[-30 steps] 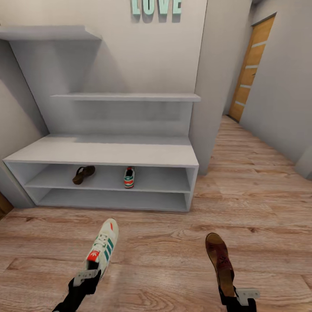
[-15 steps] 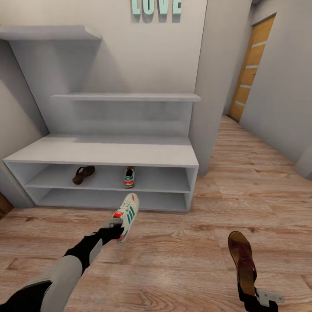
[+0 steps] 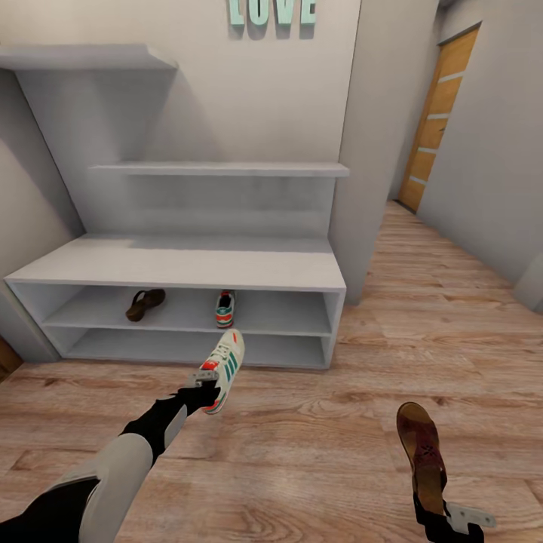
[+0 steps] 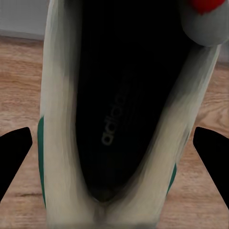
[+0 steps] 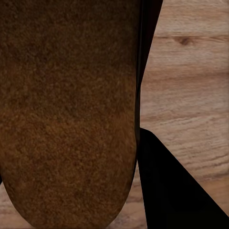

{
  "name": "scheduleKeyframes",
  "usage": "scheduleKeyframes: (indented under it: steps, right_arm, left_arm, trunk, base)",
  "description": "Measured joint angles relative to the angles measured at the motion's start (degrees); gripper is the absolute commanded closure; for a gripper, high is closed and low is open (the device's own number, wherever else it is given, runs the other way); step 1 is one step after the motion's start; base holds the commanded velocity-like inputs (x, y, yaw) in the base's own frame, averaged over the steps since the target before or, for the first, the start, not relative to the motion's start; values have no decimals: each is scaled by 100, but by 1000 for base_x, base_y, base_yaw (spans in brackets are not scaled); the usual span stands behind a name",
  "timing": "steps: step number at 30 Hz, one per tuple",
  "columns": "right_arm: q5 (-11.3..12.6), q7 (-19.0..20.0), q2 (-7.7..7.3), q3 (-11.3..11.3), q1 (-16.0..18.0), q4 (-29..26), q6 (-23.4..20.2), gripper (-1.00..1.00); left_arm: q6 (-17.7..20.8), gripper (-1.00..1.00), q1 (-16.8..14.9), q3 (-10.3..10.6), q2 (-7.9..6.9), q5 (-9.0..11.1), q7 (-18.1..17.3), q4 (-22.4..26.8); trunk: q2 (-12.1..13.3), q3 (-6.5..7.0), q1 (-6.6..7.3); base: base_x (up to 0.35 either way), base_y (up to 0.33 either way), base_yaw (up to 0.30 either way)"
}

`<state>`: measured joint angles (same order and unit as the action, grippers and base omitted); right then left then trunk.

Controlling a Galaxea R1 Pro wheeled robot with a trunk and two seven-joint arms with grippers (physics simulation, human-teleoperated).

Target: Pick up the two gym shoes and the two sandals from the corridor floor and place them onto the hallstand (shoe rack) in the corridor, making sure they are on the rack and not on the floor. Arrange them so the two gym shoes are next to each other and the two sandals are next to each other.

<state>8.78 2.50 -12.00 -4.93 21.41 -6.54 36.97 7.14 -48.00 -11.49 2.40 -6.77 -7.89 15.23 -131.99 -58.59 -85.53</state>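
**Robot carries a sneaker and a sandal at the hallstand**

The left gripper (image 3: 197, 386) is clamped on the heel of a gym shoe (image 3: 222, 366), holding it off the corridor floor (image 3: 302, 445) with its toe pointing at the front edge of the hallstand (image 3: 181, 265), just short of the lower shelf openings. In the left wrist view the held sneaker (image 4: 119, 119) shows its dark insole and white sides between the two black fingertips (image 4: 14, 152), with a gap on either side.

The right gripper (image 3: 441, 520) grips the heel end of a dark-brown sandal (image 3: 422, 456), held low near the bottom right of the head view, toe forward, well apart from the hallstand. The right wrist view shows the sandal's brown footbed (image 5: 67, 109) close up beside one black finger (image 5: 167, 191), with wood planks behind.

On the hallstand's upper open shelf, a second sandal (image 3: 145, 303) lies toward the left end and a second gym shoe (image 3: 225, 308) stands near the middle, the two apart from each other. A wooden door (image 3: 437, 113) stands at the far right of the corridor, and teal letters (image 3: 271, 11) hang on the wall above the stepped shelves.
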Motion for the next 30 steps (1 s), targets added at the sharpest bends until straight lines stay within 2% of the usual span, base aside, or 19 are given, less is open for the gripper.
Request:
scheduleKeyframes:
  steps: [20, 30]
  right_arm:
    - [1, 5, 12, 12, 0, 0, 2, 100]
    - [1, 8, 36, 15, 0, 0, 1, 100]
  left_arm:
    - [-73, 100, 28, -14, 2, 6, 27, -1]
    - [-89, 100, 27, -23, -3, 7, 45, 2]
  trunk:
    - [0, 0, 2]
    - [0, 0, -1]
  base:
    - [255, -144, 0]
    - [31, -16, 0]
